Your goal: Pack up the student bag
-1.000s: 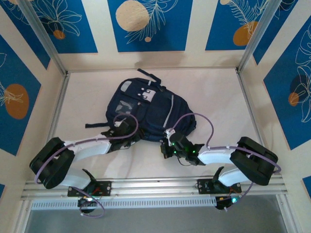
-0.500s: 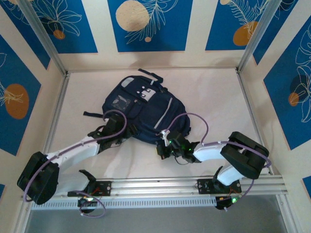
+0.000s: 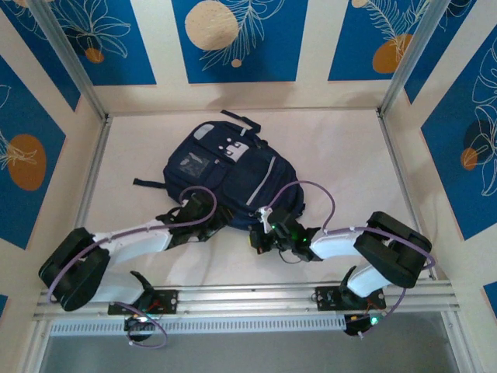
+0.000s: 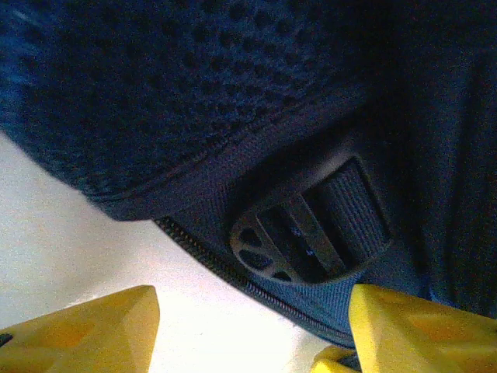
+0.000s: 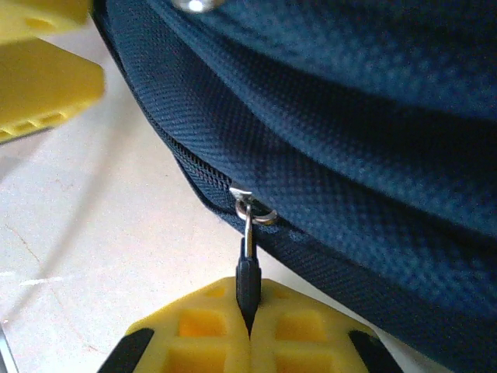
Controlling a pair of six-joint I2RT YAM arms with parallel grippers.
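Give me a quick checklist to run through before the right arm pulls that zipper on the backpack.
1. Grip: right gripper shut on the zipper pull: ok.
2. Pull lined up straight into the fingers: ok.
3. Brace: left gripper open, gripping nothing, strap buckle just ahead of it: not ok.
4. The student bag lying flat on the table: ok.
5. How far the zipper is already open: cannot tell.

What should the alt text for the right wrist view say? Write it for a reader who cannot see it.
The yellow-fingered right gripper is shut on the dark zipper pull of the navy student bag. The pull hangs from a metal slider on the bag's zipper. The pale table lies beneath at left.
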